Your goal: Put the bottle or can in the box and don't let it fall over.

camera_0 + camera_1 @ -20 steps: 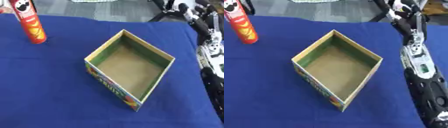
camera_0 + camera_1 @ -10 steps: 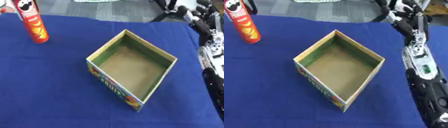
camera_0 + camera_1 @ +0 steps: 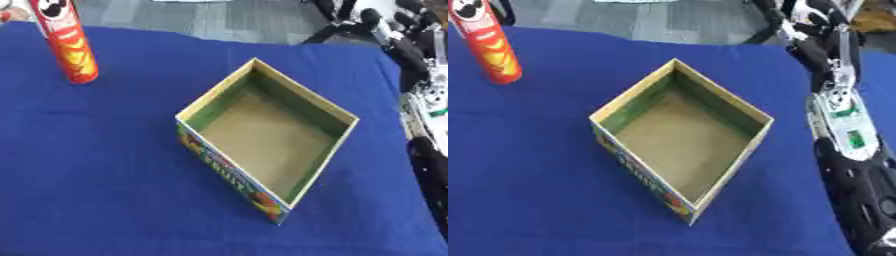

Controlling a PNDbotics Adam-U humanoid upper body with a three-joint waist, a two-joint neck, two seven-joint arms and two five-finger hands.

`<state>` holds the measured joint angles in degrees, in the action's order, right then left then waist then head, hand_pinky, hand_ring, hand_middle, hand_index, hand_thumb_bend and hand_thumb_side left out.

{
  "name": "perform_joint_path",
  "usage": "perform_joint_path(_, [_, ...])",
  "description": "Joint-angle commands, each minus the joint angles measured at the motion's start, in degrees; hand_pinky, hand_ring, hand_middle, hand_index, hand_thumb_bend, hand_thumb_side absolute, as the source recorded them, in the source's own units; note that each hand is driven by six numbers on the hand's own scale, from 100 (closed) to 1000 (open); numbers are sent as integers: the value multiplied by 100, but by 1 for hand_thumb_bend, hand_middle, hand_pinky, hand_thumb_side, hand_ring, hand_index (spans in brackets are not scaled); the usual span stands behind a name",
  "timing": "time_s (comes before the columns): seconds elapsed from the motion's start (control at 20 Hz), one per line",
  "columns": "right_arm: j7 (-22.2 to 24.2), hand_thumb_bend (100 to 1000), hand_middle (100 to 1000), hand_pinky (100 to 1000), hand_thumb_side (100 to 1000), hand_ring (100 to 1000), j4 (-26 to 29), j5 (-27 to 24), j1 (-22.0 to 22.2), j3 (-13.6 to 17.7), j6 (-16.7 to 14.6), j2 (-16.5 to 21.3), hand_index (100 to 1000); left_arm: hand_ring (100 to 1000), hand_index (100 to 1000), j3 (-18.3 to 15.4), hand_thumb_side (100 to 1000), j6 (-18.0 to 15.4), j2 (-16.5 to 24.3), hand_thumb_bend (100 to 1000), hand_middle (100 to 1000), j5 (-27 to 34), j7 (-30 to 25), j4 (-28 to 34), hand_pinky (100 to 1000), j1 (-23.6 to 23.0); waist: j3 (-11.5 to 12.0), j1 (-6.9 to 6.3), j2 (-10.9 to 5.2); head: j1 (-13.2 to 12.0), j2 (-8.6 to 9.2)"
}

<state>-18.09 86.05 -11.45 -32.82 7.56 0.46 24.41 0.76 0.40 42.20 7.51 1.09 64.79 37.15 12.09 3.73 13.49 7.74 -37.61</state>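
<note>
A tall red can [image 3: 68, 44] with a printed face stands upright on the blue cloth at the far left. An open cardboard box [image 3: 268, 159] with colourful printed sides sits in the middle, turned cornerwise, and its brown floor is bare. The can is well apart from the box, to its upper left. My right arm [image 3: 843, 116] runs along the right edge from the lower corner toward the far right. My right hand [image 3: 808, 21] shows there as a black and white shape above the cloth's far edge. My left hand shows in no view.
The blue cloth [image 3: 105, 165] covers the whole table. Its far edge meets a grey floor [image 3: 201, 17] at the top. Dark machinery [image 3: 398, 30] stands beyond the far right corner.
The whole picture has shifted slightly, so the camera moved. The can and box stand where they were. My right arm's upper part has shifted a little at the far right.
</note>
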Motion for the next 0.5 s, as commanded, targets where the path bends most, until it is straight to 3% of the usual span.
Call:
perform_joint_path(0.05, [30, 769, 1000, 737, 340, 955, 116, -55, -122, 1, -9, 82, 784, 1000, 931, 19, 495, -56, 36, 644, 974, -83, -45, -171, 824, 282, -8, -22, -59, -42, 102])
perform_joint_path(0.25, [39, 768, 1000, 737, 337, 954, 114, -58, -130, -4, -7, 77, 784, 1000, 931, 32, 498, -112, -18, 646, 976, -141, -89, -300, 821, 389, -13, -16, -52, -55, 114])
perform_joint_path(0.5, [62, 768, 1000, 737, 335, 954, 118, -73, -180, -31, -3, 48, 783, 1000, 929, 89, 495, -119, -268, 648, 974, -407, -138, -633, 822, 866, -61, 10, -5, -142, 180])
